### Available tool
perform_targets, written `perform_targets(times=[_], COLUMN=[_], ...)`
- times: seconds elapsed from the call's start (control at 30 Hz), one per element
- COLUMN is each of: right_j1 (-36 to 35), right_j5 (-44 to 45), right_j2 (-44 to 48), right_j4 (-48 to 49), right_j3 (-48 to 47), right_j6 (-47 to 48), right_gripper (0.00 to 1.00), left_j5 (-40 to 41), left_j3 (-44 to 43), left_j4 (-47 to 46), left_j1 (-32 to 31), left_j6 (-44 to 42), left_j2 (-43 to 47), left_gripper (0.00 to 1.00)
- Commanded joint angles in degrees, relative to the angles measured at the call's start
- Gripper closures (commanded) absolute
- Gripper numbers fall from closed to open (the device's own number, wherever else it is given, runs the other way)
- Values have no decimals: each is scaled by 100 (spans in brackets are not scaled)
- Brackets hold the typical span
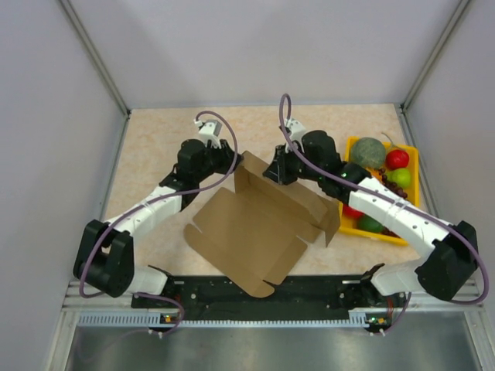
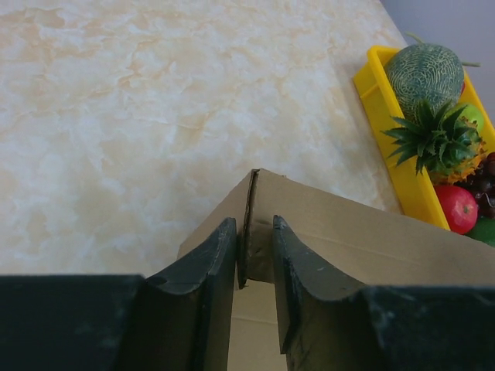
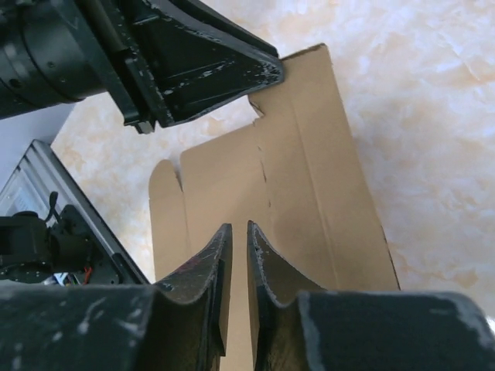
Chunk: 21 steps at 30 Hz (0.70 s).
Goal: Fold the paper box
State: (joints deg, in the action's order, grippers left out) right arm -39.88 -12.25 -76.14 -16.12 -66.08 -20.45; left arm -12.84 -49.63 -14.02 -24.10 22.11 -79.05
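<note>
Because its far flap must stand as a wall, the paper box (image 1: 247, 224), a half-flat brown sheet mid-frame on the desk (image 1: 155, 139), is met at that raised edge: left fingers (image 2: 209, 270) narrow astride its corner, grip unclear; right fingers (image 3: 209, 263) nearly together, empty over the flap.
</note>
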Motion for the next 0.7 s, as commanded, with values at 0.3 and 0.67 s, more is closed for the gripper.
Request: perform_targets(times=[0.3,0.67], right_j1=[77,103], right_j5=[-304,-357], right_j2=[-200,283], right_j4=[856,373], right_j3=[685,105], right_j6=[-241,-39], right_gripper=[92,82], left_j5=[-96,395], left_j3=[208,559], left_j4=[-92,-66], left_j1=[37,432], left_j6=[-154,92], left_j2=[-112,1119], left_gripper=[76,42])
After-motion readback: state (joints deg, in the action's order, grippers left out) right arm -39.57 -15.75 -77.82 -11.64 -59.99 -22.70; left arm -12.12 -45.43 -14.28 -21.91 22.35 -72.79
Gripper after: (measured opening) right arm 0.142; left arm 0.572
